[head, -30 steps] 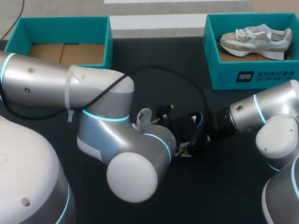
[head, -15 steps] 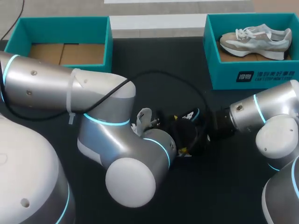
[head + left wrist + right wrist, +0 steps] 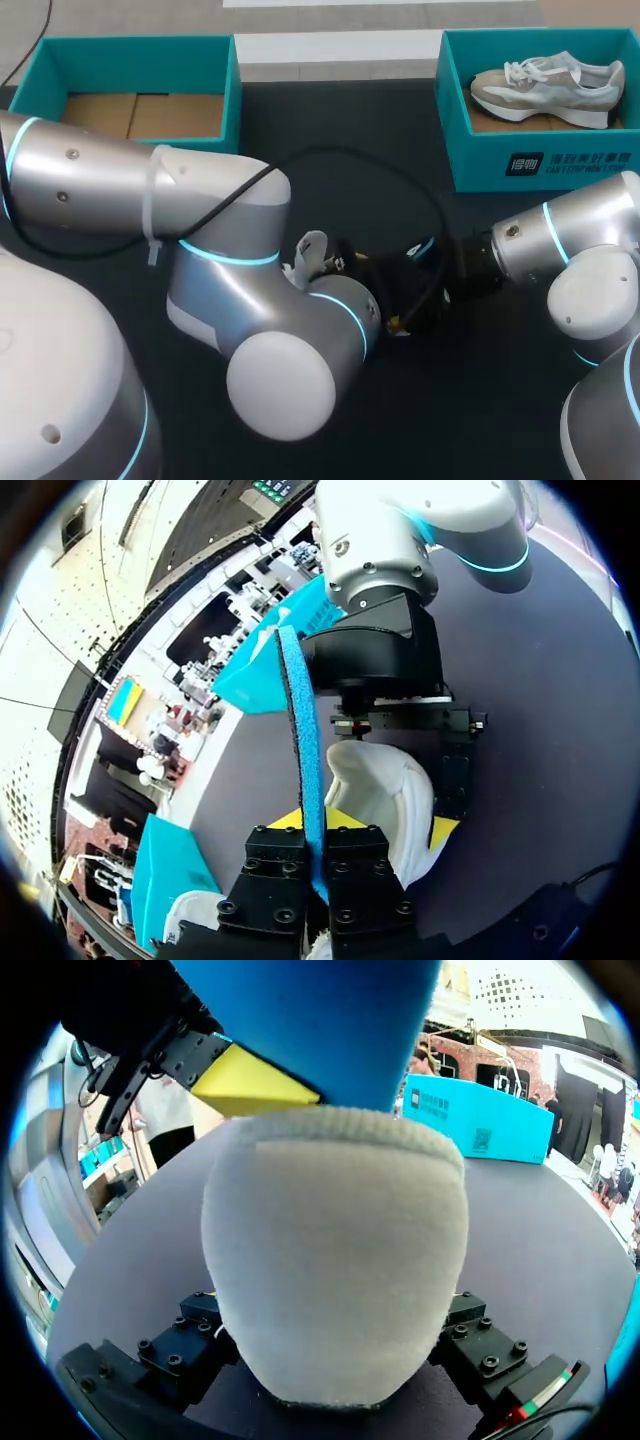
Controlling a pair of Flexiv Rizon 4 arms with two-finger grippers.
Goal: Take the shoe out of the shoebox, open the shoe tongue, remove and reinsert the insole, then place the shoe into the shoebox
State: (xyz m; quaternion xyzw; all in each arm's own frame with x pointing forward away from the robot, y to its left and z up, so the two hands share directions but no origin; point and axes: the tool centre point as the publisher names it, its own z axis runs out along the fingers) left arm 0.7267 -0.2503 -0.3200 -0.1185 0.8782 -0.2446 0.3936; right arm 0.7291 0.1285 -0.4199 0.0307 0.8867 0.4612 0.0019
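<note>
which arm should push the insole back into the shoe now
Left, probably: the left pincer is shut on the blue insole over the shoe, while the right pincer grips the shoe's heel.

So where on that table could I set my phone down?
The table is bare between the left box and right box, and at the near edge between the left arm and right arm. The middle is crowded: the left pincer grips a blue insole, the right pincer a shoe.
</note>
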